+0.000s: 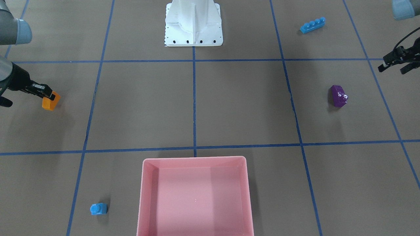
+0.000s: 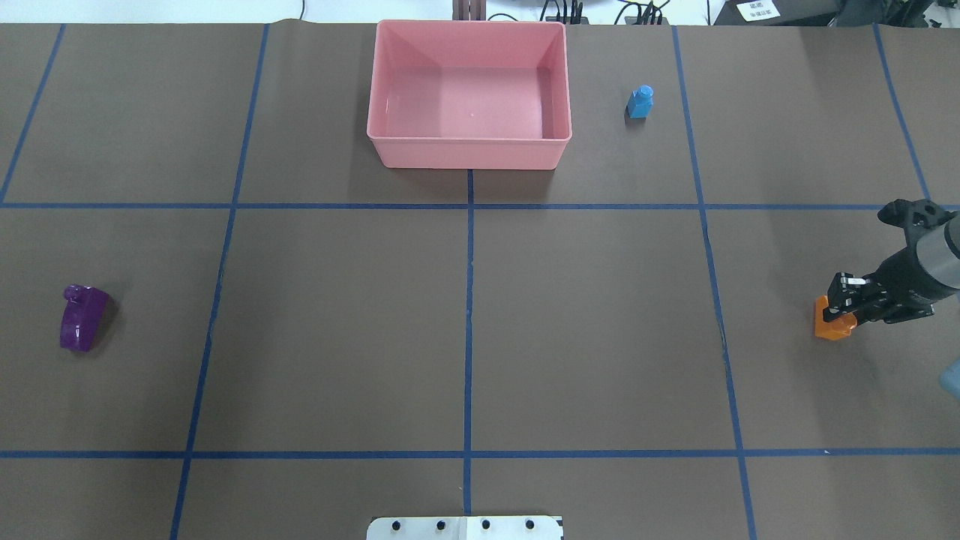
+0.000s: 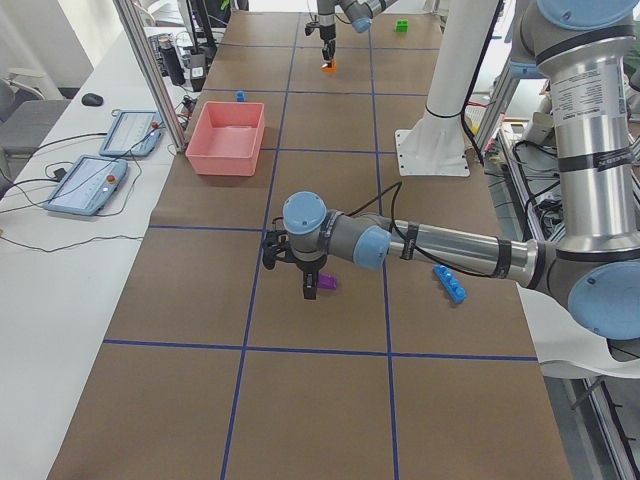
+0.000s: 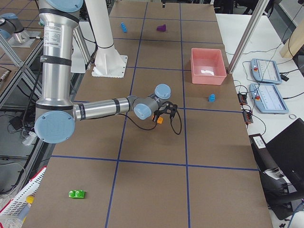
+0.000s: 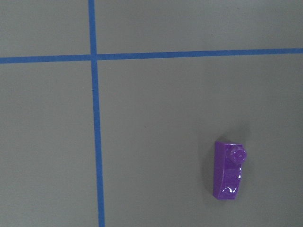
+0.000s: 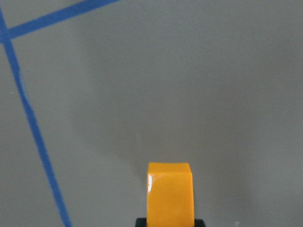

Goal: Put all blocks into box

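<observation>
My right gripper (image 2: 846, 296) is at 3 o'clock on the table, its fingers closed narrow on the orange block (image 2: 832, 326). In my right wrist view the block sits between the fingertips and points straight ahead to 12 o'clock. I cannot tell whether it has left the table.

My left gripper (image 1: 393, 64) hangs with its fingers spread, holding nothing, at 9 o'clock. It is near the purple block (image 2: 81, 317) but not touching it. That block's long axis runs roughly 12 to 6, with its single stud at the 12 o'clock end.

The long blue block (image 1: 312, 25) lies studs up at about 8 o'clock, close to my base (image 1: 193, 23). Its length runs from 8 to 2.

The box (image 2: 469, 142) sits at 12 o'clock by the far edge, long sides running 9 to 3, and no block shows inside it. The tiny blue block (image 2: 640, 101) is just beside it at its 3 o'clock.

The green block (image 4: 76, 194) lies far out at about 4 o'clock, well apart from the rest. I cannot tell its heading.
</observation>
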Controlling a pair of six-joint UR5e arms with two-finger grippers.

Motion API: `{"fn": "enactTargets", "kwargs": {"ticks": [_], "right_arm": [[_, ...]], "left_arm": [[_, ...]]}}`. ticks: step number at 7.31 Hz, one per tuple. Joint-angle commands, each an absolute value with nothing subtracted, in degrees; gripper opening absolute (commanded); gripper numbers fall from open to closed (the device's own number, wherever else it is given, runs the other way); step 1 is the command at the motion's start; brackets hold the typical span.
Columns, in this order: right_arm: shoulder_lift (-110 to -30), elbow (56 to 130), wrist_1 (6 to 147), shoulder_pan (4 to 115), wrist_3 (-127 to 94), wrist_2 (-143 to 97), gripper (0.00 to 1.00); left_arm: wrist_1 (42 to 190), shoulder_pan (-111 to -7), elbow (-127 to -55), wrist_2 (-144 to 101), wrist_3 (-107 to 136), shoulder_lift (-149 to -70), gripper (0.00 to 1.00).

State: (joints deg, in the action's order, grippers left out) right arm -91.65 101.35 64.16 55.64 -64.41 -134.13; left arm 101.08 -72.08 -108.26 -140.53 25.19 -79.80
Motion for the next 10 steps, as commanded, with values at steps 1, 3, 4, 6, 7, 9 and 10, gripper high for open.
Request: {"fn": "enactTargets", "kwargs": {"ticks": [1,3,4,6,7,9,10], "right_arm": [[-76.19,101.43,77.35,57.04,-67.15,-133.86,0.0],[-58.36,94.09,87.41,57.3,-67.85,-132.2,0.0],[-49.31,86.04,87.8,56.7,-71.51,-131.32,0.0],[-36.53,74.85,87.19,53.46,-77.93,-123.99,0.0],[-30.91,68.53,86.14,51.87,-79.61,-117.57,0.0],[-26.73,56.47,72.15,48.27,-86.27,-109.64,0.0],[-26.37,54.77,70.16,46.86,-86.48,-106.82,0.0]], "left_arm": [[102.66,-65.41,-106.97,-136.87,29.18,-81.99,1.0],[102.92,-60.49,-103.73,-132.47,29.36,-84.62,1.0],[102.92,-58.82,-101.19,-132.36,29.44,-86.55,1.0],[102.83,-56.79,-99.85,-132.02,29.44,-87.1,1.0],[102.83,-56.26,-99.67,-131.58,30.05,-87.19,1.0],[102.75,-54.07,-99.67,-130.88,33.21,-88.15,1.0],[102.83,-52.4,-99.58,-127.91,34.09,-88.24,1.0]]}}
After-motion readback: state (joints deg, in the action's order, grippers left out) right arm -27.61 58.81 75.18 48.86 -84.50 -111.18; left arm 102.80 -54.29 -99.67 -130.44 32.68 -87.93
